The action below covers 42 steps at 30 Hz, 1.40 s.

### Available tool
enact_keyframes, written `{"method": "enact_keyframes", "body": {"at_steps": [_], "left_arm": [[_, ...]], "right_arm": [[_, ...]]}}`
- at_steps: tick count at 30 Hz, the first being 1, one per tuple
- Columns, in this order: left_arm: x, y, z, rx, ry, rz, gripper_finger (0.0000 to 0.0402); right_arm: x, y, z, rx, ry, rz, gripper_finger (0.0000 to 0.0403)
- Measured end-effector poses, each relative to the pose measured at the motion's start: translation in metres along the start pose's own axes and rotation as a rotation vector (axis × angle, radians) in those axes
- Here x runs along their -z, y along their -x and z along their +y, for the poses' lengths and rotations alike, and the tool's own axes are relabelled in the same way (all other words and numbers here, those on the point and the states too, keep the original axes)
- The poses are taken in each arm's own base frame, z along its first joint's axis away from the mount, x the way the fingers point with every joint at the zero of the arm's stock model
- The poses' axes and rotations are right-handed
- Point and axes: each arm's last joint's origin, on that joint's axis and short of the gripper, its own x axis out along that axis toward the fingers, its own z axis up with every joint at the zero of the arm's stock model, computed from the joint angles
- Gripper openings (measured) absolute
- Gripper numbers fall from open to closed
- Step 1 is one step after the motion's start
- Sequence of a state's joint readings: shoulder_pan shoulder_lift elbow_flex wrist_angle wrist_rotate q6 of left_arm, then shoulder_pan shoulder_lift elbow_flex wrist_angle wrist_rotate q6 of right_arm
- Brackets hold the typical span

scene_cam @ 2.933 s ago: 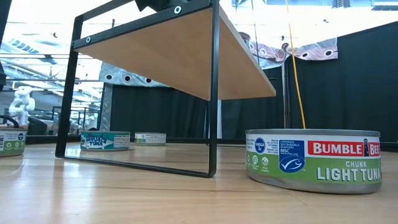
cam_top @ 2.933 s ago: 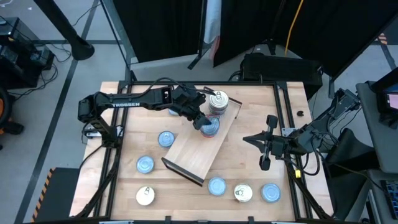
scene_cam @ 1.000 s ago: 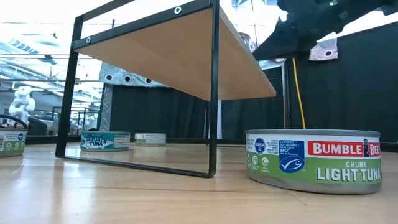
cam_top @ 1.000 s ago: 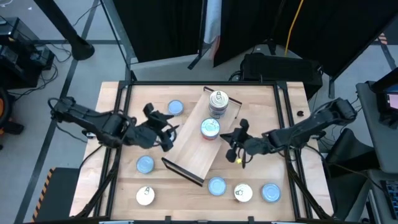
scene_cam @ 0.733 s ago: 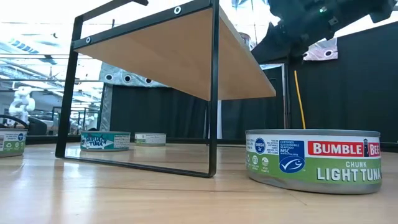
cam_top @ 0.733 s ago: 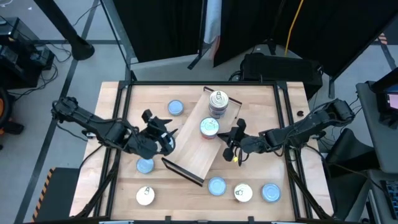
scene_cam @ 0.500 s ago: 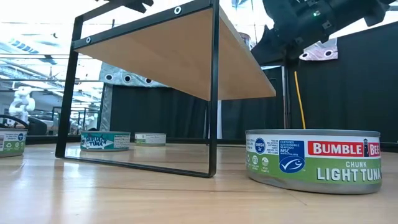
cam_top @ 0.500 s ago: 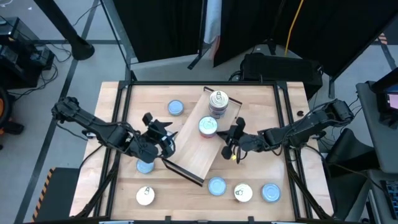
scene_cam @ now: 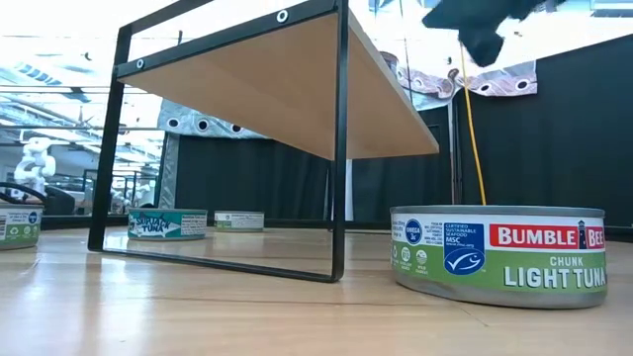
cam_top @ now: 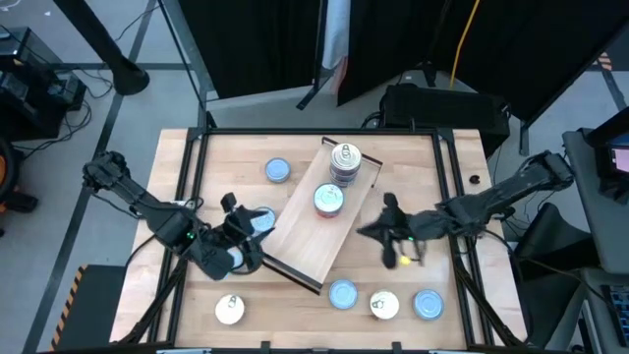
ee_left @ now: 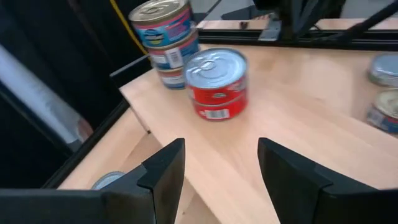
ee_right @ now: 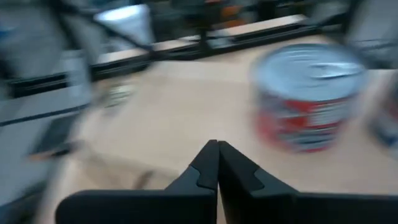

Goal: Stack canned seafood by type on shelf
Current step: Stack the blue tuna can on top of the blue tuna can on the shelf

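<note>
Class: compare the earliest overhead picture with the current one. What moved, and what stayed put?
The left tool left the shelf, going down past its left side; it is open and empty. The right tool, shut, moved in beside the shelf's right edge. The stacked tins and red tin stayed.

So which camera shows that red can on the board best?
The left wrist view: the red can sits unblocked, its label and pull-tab lid plain. The right wrist view shows it blurred, the high view only its top, and the low view not at all.
</note>
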State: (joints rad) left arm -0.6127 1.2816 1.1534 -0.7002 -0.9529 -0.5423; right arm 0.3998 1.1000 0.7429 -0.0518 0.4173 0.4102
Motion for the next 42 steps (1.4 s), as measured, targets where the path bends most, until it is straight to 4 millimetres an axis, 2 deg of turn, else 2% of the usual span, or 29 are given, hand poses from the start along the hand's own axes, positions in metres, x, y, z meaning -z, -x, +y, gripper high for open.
{"method": "enact_keyframes", "body": {"at_steps": [5,8,12,21,27,31,36,39,42], "left_arm": [[0.004,0.013,-0.008,0.017,-0.028,-0.034,0.0203],[0.006,0.016,-0.01,0.031,-0.044,-0.034,0.0202],[0.011,0.017,-0.008,0.016,-0.058,-0.004,0.0202],[0.023,0.017,0.0,0.009,-0.059,0.113,0.0202],[0.025,0.018,0.003,-0.011,-0.093,0.13,0.0202],[0.026,0.018,0.004,-0.015,-0.096,0.131,0.0202],[0.031,0.025,0.004,-0.015,-0.093,0.148,0.0202],[0.037,0.031,0.0,0.008,-0.087,0.143,0.0202],[0.047,0.035,-0.004,0.034,-0.124,0.142,0.0202]], "right_arm": [[0.007,0.034,0.019,-0.186,-0.025,0.076,0.0],[0.016,0.044,0.028,-0.179,-0.063,0.11,0.0],[0.033,0.047,0.038,-0.112,-0.132,0.167,0.0],[0.066,0.034,0.064,-0.046,-0.27,0.242,0.0],[0.067,0.023,0.095,-0.075,-0.379,0.344,0.0],[0.062,0.015,0.123,-0.056,-0.382,0.474,0.0],[0.066,0.003,0.158,0.056,-0.346,0.689,0.0],[0.076,-0.005,0.178,0.091,-0.294,0.797,0.0],[0.094,-0.014,0.191,0.115,-0.261,0.915,0.0]]}}
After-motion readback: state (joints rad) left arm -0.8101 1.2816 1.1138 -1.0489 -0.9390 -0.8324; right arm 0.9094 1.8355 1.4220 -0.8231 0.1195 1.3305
